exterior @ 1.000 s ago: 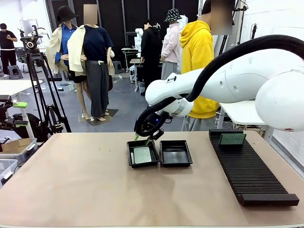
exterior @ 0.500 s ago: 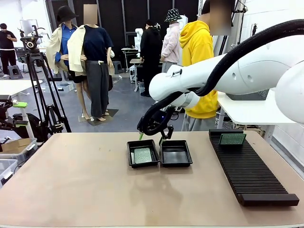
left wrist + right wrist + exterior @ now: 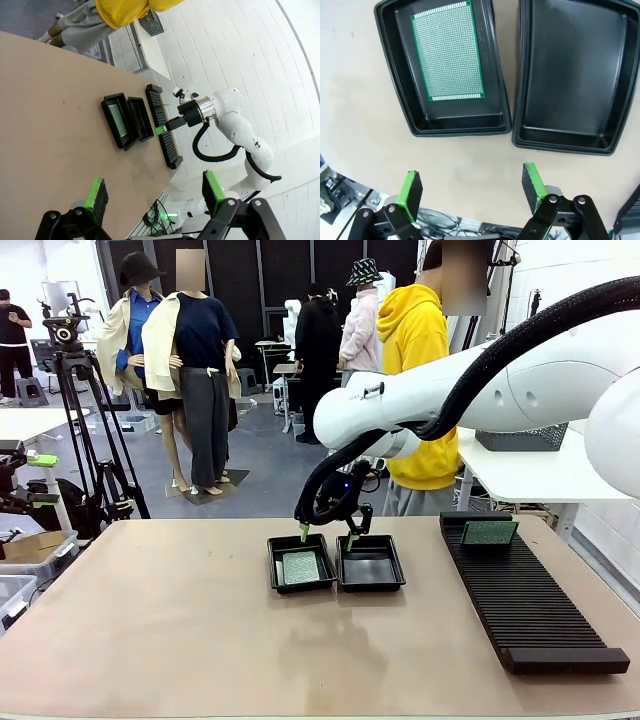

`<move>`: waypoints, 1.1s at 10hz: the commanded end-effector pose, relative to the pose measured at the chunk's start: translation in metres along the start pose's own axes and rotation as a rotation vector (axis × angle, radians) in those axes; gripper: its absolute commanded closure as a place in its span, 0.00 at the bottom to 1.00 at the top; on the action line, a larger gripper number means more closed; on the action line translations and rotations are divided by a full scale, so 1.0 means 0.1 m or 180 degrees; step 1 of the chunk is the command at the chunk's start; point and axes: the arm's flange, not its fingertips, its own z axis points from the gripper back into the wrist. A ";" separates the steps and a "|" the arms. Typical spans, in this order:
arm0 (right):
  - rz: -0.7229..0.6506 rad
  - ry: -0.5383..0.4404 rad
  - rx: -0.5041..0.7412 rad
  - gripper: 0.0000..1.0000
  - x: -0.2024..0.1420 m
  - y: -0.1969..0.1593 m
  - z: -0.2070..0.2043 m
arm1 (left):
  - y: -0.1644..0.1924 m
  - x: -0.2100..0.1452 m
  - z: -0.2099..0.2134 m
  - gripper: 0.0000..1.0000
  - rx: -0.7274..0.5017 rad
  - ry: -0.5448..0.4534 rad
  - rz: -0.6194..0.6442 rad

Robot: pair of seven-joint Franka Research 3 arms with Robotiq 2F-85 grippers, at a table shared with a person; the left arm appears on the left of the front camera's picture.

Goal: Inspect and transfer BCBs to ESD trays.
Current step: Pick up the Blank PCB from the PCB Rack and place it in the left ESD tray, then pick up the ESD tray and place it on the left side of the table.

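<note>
Two black ESD trays lie side by side at the table's middle. The left tray [image 3: 300,563] [image 3: 455,122] holds a green BCB [image 3: 299,566] [image 3: 449,50] flat on its floor. The right tray [image 3: 370,562] [image 3: 570,65] has nothing in it. Above the trays' far edge hangs my right gripper [image 3: 327,531] [image 3: 471,187], open and holding nothing. A second BCB [image 3: 489,533] leans at the far end of the black slotted rack [image 3: 530,605]. My left gripper [image 3: 154,189] is open, high over the table and well away from the trays [image 3: 127,120].
A person in a yellow hoodie [image 3: 415,360] stands at the far side, behind my right arm. The rack runs along the table's right side. Bare tabletop [image 3: 150,620] spreads to the left and in front of the trays.
My right gripper has opened, risen out of the left tray and shifted right. The board stays lying in that tray.
</note>
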 end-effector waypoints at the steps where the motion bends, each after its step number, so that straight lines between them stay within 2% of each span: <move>1: -0.0008 -0.0052 0.0061 0.00 0.01 0.00 -0.02 | -0.03 0.00 0.02 0.00 -0.0004 -0.0010 0.0021; 11: -0.0008 -0.0052 0.0061 0.00 0.01 0.00 -0.02 | -0.03 0.00 0.02 0.00 -0.0004 -0.0010 0.0021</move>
